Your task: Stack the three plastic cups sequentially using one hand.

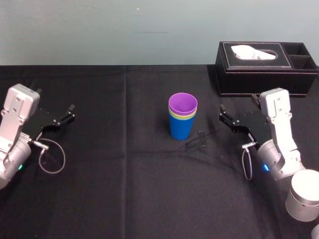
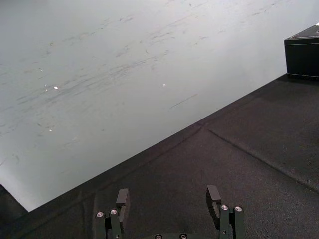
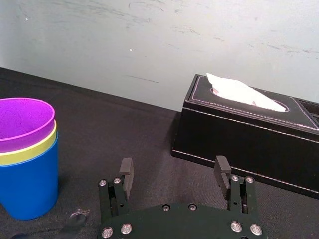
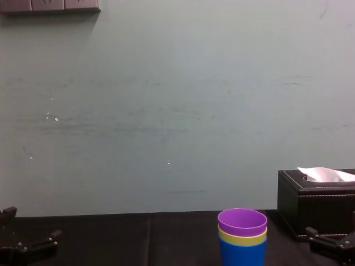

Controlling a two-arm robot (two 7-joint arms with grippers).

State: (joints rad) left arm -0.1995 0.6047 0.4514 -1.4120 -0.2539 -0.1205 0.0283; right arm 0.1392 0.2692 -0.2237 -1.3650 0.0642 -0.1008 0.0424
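The three plastic cups stand nested upright in one stack at the table's middle: the blue cup [image 1: 180, 128] at the bottom, the yellow-green cup [image 1: 182, 116] inside it with just its rim showing, the purple cup [image 1: 183, 104] on top. The same stack appears in the right wrist view, blue cup [image 3: 29, 184] under purple cup [image 3: 25, 124], and in the chest view. My right gripper [image 1: 223, 115] rests open to the right of the stack, apart from it, nothing between its fingers [image 3: 126, 172]. My left gripper [image 1: 69, 112] sits open at the far left.
A black tissue box [image 1: 265, 69] with white tissue stands at the back right, behind my right gripper. A black cloth [image 1: 124, 189] covers the table. A pale wall rises behind the table's far edge.
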